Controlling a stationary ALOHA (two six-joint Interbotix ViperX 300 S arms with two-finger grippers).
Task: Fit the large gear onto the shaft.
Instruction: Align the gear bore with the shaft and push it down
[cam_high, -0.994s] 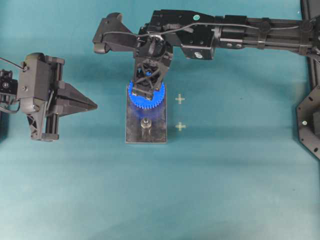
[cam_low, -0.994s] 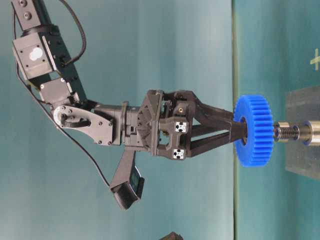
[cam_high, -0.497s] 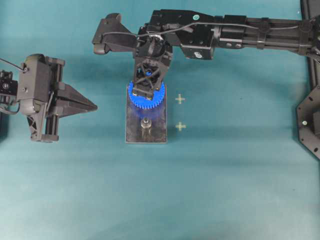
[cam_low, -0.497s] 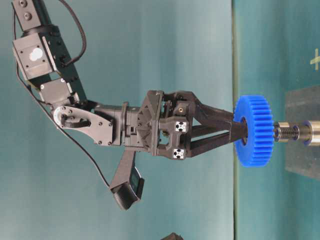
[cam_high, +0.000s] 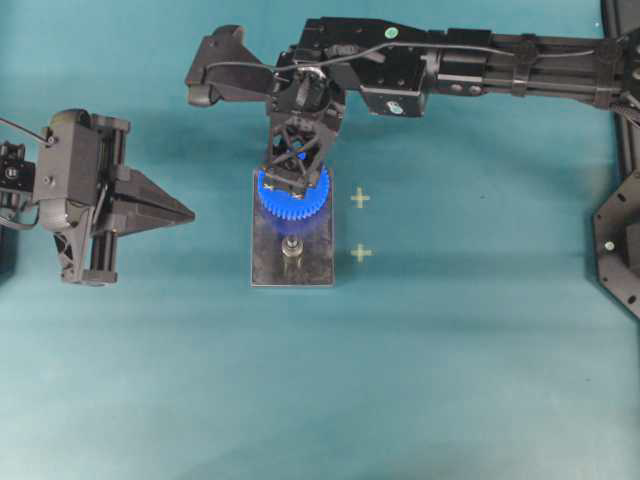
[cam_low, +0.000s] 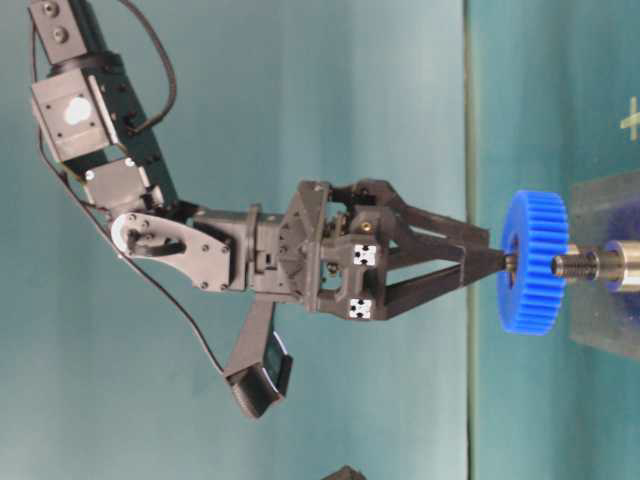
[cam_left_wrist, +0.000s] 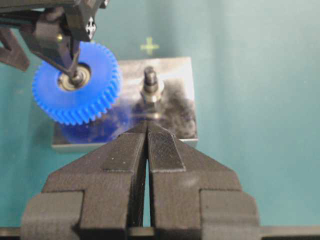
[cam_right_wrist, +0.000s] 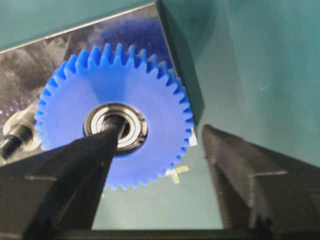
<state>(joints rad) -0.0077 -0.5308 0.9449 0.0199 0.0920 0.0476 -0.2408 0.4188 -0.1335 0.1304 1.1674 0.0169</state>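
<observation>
Right wrist view: the right gripper (cam_right_wrist: 155, 150) stands with its jaws spread, one fingertip (cam_right_wrist: 107, 132) at the hub of the bright blue toothed plastic gear (cam_right_wrist: 114, 125), apparently seated over a pin of the dark grey metal plate (cam_high: 291, 262). The left gripper (cam_left_wrist: 147, 145), pressed shut and empty, waits nearby.

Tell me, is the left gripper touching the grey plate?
Apart. The overhead view shows a strip of bare teal table between the left gripper tip and the near edge of the plate.

Teal table (cam_high: 450, 380), grey plate (cam_high: 270, 262) on it
</observation>
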